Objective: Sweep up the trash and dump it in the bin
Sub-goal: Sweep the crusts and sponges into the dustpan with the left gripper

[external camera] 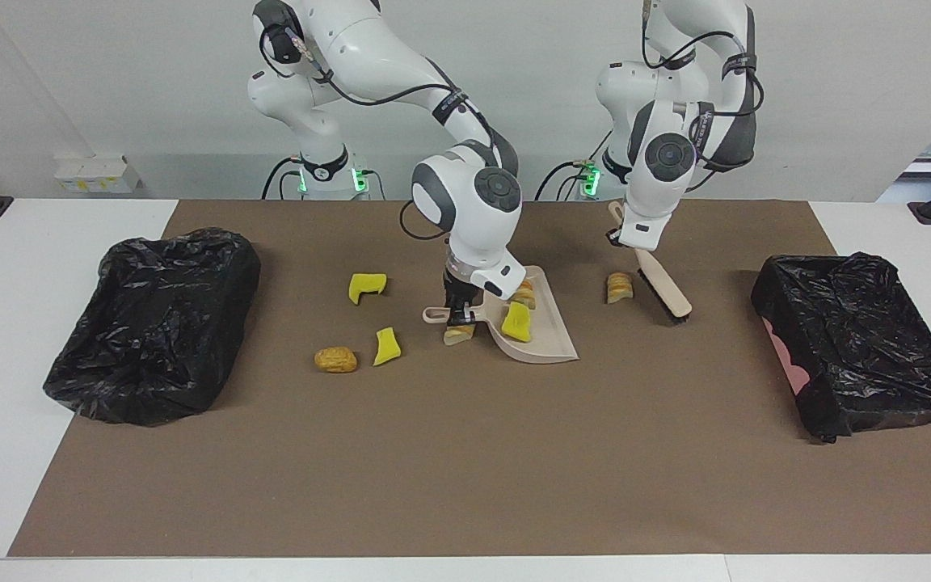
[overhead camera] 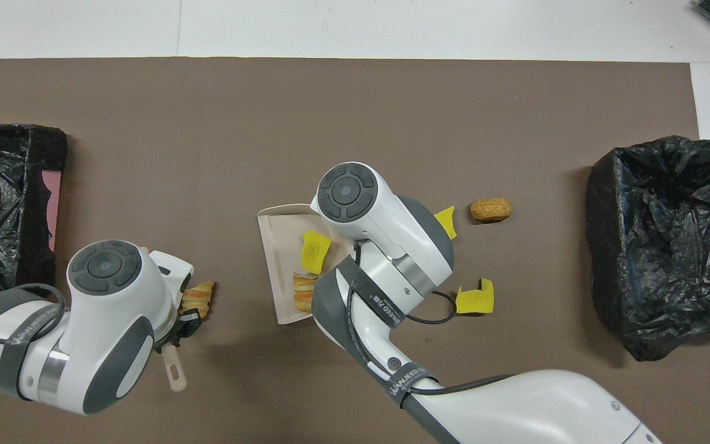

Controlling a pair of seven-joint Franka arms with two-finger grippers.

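The dustpan (external camera: 534, 327) served as landmark, sitting mid-mat. The right gripper (external camera: 459, 311) was clamped shut on its handle. One yellow sponge chunk (external camera: 516, 322) and one bread piece (external camera: 524, 293) lay in the pan. Another bread piece (external camera: 457, 335) lay just beside the handle, under the gripper. A croissant-like piece (external camera: 618, 287) lay toward the left arm's end from the pan. Two yellow chunks (external camera: 367, 286) (external camera: 386, 346) and a bun-like piece (external camera: 335, 360) lay toward the right arm's end.

The left gripper (external camera: 624, 239), fingers closed on the brush (external camera: 662, 291) handle, held the brush beside the croissant-like piece.

Judgement: scraps look light and soft, likely to roll or bounce. Best pushed low with the bristles, not gripped. Pan should be kept level when lifted.
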